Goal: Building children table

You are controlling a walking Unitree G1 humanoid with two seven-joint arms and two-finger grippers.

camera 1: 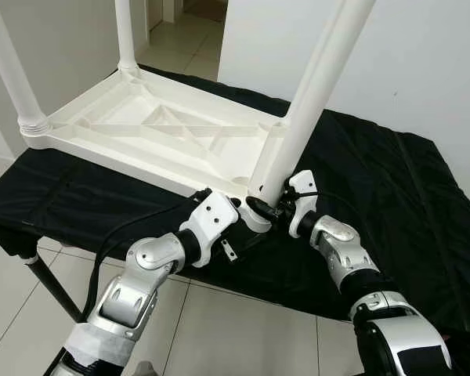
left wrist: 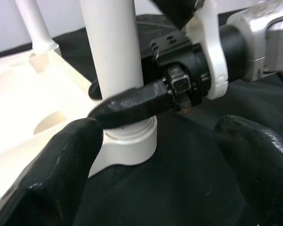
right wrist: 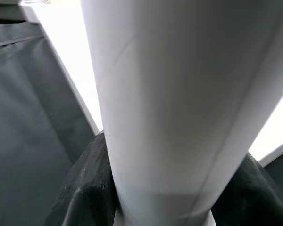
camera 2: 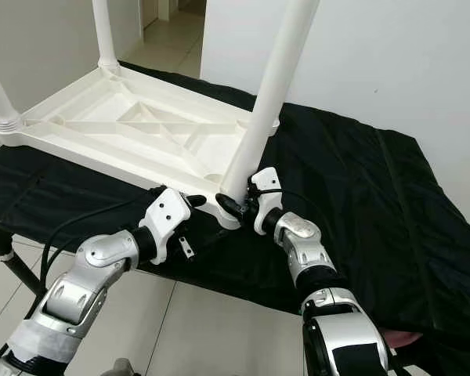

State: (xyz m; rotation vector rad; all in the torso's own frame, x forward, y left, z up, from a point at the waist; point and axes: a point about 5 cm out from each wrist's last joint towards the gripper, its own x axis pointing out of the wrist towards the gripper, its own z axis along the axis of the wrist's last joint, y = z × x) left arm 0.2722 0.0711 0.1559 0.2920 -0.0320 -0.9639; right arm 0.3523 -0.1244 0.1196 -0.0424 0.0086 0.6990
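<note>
Left gripper [camera 1: 236,210] reaching in low, fingers spread wide, grasping nothing, just beside the near corner socket [camera 1: 254,218]. Upturned white table [camera 1: 153,129] lying on black-draped worktop [camera 1: 392,196], corner close to its front edge. Right gripper [camera 1: 276,208] clamped round the table leg [camera 1: 313,94] base

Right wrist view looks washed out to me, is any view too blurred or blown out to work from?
Right wrist view: the white plastic table leg sits so close it is soft and bright, the right gripper clamped around it. Left wrist view: the left gripper's black fingers are out of focus, the leg sharp. Both eye views: evenly lit, sharp.
</note>
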